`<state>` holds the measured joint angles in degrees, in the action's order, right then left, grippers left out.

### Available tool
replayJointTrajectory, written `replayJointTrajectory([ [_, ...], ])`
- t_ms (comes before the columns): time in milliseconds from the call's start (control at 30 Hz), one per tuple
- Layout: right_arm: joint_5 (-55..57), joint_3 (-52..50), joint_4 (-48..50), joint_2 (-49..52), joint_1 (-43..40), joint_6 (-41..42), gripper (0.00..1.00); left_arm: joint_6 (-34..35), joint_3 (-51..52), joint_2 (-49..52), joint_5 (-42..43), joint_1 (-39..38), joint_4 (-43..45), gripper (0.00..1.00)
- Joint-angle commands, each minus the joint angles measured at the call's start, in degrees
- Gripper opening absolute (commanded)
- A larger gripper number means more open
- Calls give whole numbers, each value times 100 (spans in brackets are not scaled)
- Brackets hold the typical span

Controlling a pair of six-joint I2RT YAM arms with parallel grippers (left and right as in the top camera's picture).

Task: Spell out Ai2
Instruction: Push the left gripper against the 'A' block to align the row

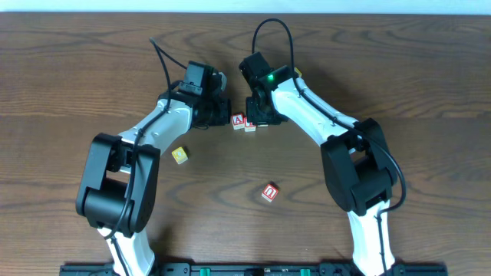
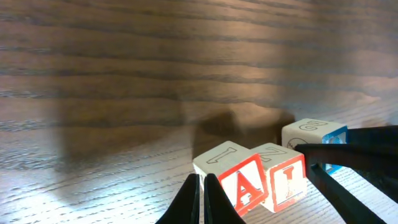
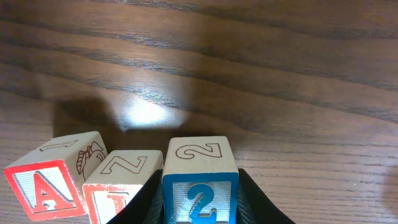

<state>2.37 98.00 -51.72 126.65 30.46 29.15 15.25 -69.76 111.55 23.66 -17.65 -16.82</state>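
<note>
Three wooden letter blocks stand in a row on the table. In the right wrist view the red A block [image 3: 46, 183] is on the left, the red I block [image 3: 121, 183] in the middle and the blue 2 block [image 3: 200, 171] on the right, touching the I. My right gripper [image 3: 200, 193] is shut on the 2 block, one finger on each side. In the left wrist view my left gripper [image 2: 204, 199] is shut and empty, its tips just left of the A block [image 2: 239, 180]. The I block [image 2: 283, 177] and the 2 block [image 2: 309, 132] lie beyond.
In the overhead view a yellow block [image 1: 179, 155] lies left of centre and a red-and-white block [image 1: 269, 192] lies nearer the front. Both arms meet over the row [image 1: 244, 122] at the table's middle back.
</note>
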Motion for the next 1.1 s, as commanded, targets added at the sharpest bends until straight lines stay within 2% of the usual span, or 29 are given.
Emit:
replayJointTrajectory([
  [0,17,-28,11,0,31,55,1,39,28,90,42,-44,0,6],
  [1067,20,-28,7,0,31,-7,1,70,11,90,-133,-15,98,6],
])
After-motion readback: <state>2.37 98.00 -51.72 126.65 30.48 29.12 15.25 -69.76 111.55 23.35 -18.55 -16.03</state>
